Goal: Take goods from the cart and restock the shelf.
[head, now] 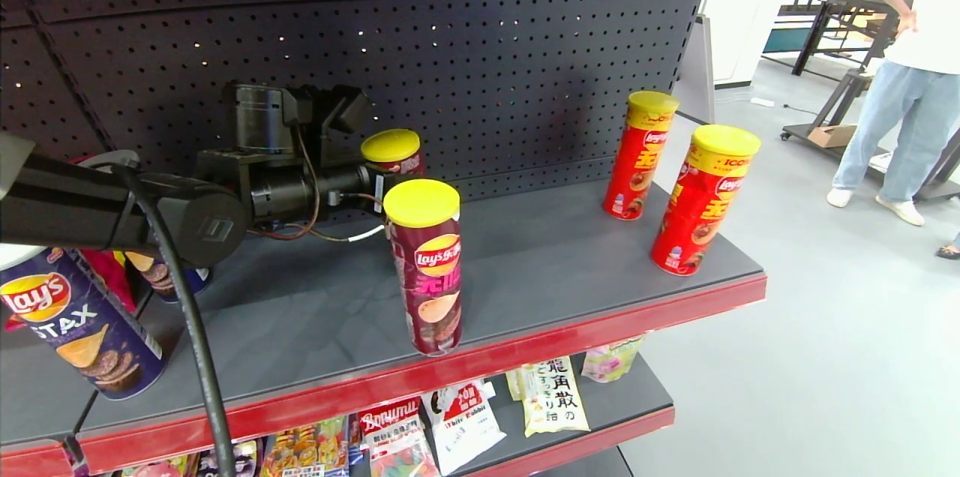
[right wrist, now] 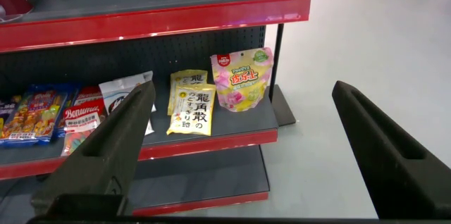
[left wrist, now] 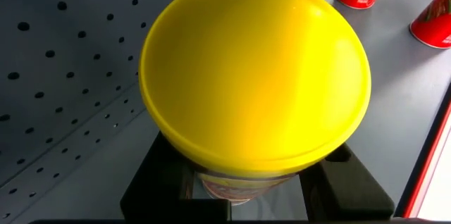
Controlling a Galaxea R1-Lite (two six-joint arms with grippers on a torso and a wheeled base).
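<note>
A maroon chip can with a yellow lid stands upright at the back of the grey shelf, close to the pegboard. My left gripper is opening around its body, and a dark finger is on each side of the can below the lid. A second maroon can stands in front of it near the red shelf edge. My right gripper hangs open and holds nothing, out in front of the lower shelves.
Two red cans stand at the shelf's right end. A blue can leans at the left. Snack bags lie on the lower shelf. Bare shelf lies between the maroon and red cans.
</note>
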